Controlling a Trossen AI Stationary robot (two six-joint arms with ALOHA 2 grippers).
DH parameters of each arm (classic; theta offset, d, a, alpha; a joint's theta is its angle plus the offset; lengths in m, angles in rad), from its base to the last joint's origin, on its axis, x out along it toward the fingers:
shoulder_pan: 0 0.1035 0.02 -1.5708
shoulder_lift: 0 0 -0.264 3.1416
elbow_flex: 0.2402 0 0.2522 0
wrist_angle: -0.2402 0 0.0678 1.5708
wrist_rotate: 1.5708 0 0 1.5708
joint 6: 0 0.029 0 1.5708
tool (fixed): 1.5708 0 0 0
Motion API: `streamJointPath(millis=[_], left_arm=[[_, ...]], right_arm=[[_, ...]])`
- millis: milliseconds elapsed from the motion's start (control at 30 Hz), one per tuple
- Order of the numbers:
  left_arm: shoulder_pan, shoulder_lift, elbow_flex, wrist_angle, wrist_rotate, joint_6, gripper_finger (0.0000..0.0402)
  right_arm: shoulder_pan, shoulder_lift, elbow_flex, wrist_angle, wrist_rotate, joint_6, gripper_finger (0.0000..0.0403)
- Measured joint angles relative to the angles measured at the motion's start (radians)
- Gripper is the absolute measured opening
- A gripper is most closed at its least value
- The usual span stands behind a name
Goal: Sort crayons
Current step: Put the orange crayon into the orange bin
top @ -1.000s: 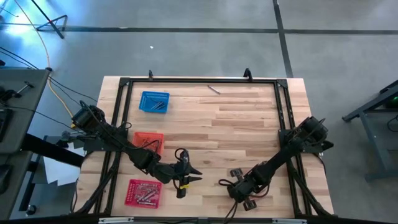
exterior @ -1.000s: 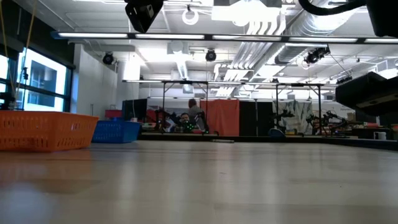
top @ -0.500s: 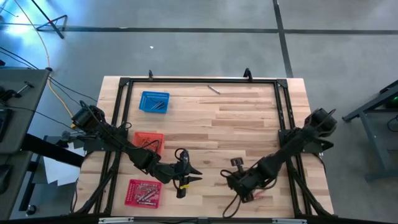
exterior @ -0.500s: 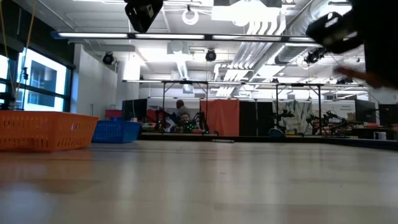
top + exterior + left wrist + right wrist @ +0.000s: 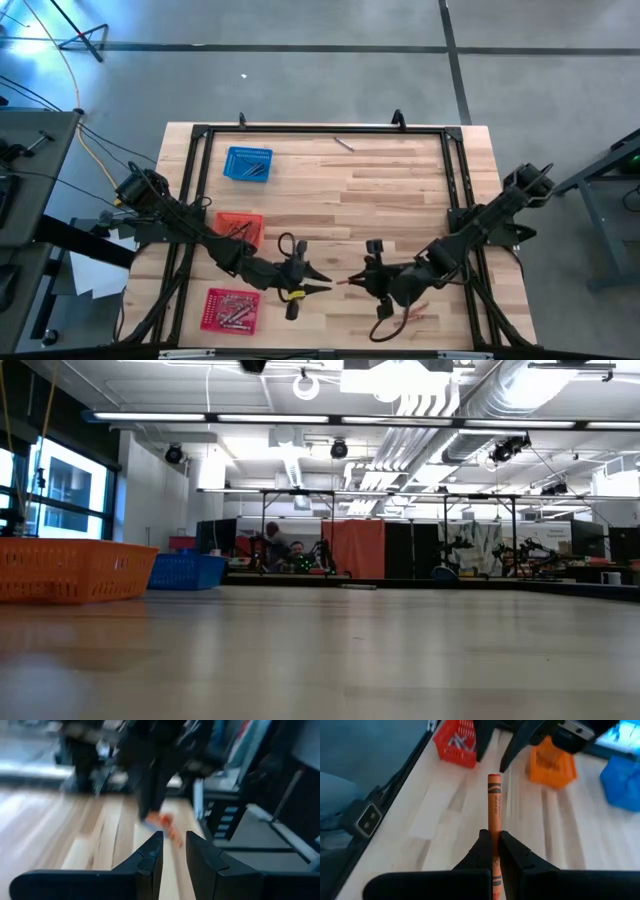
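Orange crayon (image 5: 493, 805) clamped in right gripper (image 5: 494, 847), lower end hidden; left gripper (image 5: 173, 851) apart, empty.

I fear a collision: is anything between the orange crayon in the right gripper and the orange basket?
Yes. The left gripper hangs open right ahead of the orange crayon, between the right gripper and the orange basket.

High view looks straight down on the whole surface (image 5: 380, 200). Low view sits at surface level, facing the room beyond. Each wrist view looks close past its own fingers (image 5: 492, 851); both see the orange crayon (image 5: 493, 800).
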Motion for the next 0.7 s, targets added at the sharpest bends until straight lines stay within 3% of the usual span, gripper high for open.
streamJointPath(millis=[300, 700], left_arm=[[0.0, 0.0, 0.0, 0.1, 0.041, 0.181, 0.0076], [0.019, 0.0, 0.0, 0.176, 0.034, 0.295, 0.0143]], right_arm=[[-0.003, -0.007, 0.0, 0.041, 0.042, -0.156, 0.0], [-0.051, -0.032, 0.0, -0.038, 0.042, -0.179, 0.0]])
